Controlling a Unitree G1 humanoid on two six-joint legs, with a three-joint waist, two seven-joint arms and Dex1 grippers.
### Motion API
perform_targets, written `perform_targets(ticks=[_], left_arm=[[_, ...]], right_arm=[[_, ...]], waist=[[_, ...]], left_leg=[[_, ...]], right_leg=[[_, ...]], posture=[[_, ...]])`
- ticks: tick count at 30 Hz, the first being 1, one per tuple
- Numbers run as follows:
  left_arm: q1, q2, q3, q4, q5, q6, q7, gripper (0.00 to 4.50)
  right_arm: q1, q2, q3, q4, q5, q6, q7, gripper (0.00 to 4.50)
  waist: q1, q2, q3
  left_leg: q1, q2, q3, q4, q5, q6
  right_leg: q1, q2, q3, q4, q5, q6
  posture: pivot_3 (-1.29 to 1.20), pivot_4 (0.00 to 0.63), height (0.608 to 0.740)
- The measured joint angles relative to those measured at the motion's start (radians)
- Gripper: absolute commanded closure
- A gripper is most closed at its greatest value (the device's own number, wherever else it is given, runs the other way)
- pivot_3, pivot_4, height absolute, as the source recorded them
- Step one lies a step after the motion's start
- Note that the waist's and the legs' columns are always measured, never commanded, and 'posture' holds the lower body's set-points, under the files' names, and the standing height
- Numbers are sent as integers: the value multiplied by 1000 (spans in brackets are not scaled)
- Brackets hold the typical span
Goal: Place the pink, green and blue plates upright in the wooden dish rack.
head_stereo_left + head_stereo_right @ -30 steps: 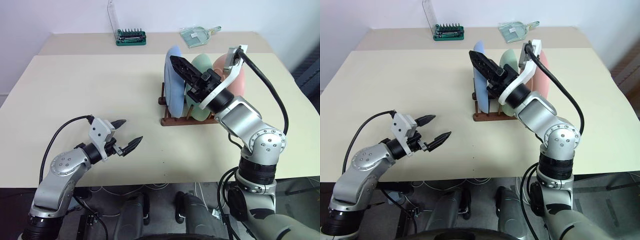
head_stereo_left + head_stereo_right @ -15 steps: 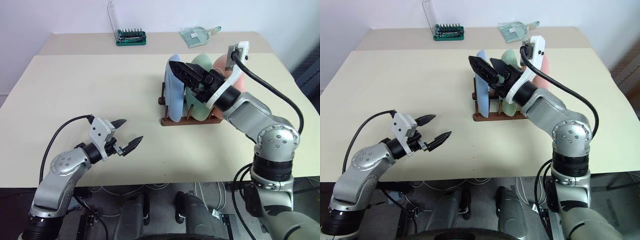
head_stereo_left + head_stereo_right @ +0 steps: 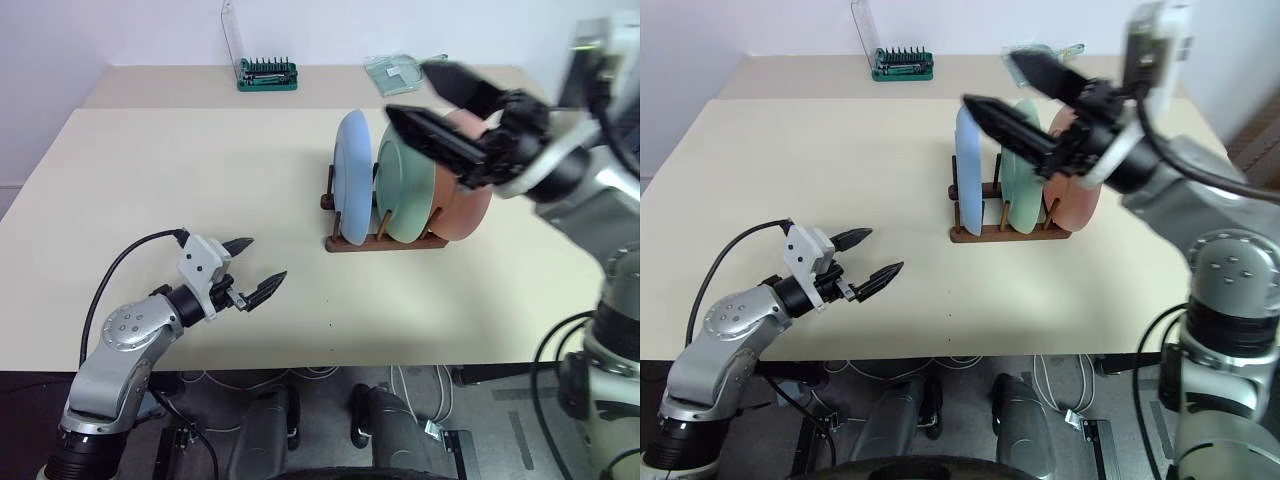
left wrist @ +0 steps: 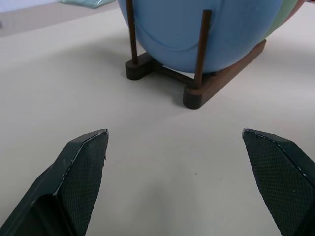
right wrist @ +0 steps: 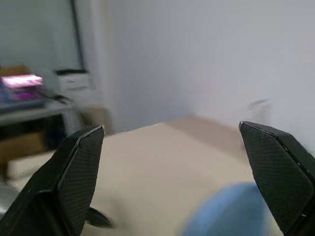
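Note:
Three plates stand upright side by side in the wooden dish rack (image 3: 385,243) on the cream table: the blue plate (image 3: 350,175) on the left, the green plate (image 3: 405,190) in the middle, the pink plate (image 3: 468,205) on the right. My right gripper (image 3: 410,92) hovers open above the plates, touching none, nothing between its fingers. My left gripper (image 3: 264,258) is open and empty low over the table's near left, pointing at the rack (image 4: 216,83) and the blue plate (image 4: 197,29).
A green screwdriver bit holder (image 3: 265,72) with a clear lid stands at the table's far edge. A clear plastic item (image 3: 400,70) lies at the back right. Bare tabletop (image 3: 180,170) stretches left of the rack.
My right gripper has let go of the blue plate, risen, swung right and rolled. The blue plate now stands straighter in the rack. The left arm has kept still.

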Motion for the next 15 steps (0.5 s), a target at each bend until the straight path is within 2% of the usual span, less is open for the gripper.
perform_targets(ticks=[4, 6, 10, 15], left_arm=[[10, 9, 39, 35, 2, -20, -1, 0], [13, 10, 44, 51, 3, -30, -8, 0], [18, 10, 40, 77, 12, -40, -19, 0], [27, 10, 25, 95, 35, -59, -23, 0]], right_arm=[[245, -99, -199, 105, -64, -48, 203, 22], [365, -122, -245, 139, -125, -82, 281, 22], [554, -129, -247, 197, -285, -158, 360, 22], [591, -89, -146, 266, -436, -261, 373, 22]], waist=[[-2, 0, 0], [-2, 0, 0], [-8, 3, -1], [-9, 5, -2]], left_leg=[[2, 0, 0, 0, 0, 1], [4, 0, 0, 0, -1, 1], [7, 2, 1, 0, -2, -2], [7, 7, 1, 0, -3, -3]], right_leg=[[3, 0, 0, -1, 0, 0], [4, 0, 0, -1, 0, 0], [6, -1, -1, -4, -1, 2], [8, 1, -6, -12, 3, -1]], posture=[[0, 150, 740], [0, 150, 740], [0, 150, 740], [0, 150, 740]])
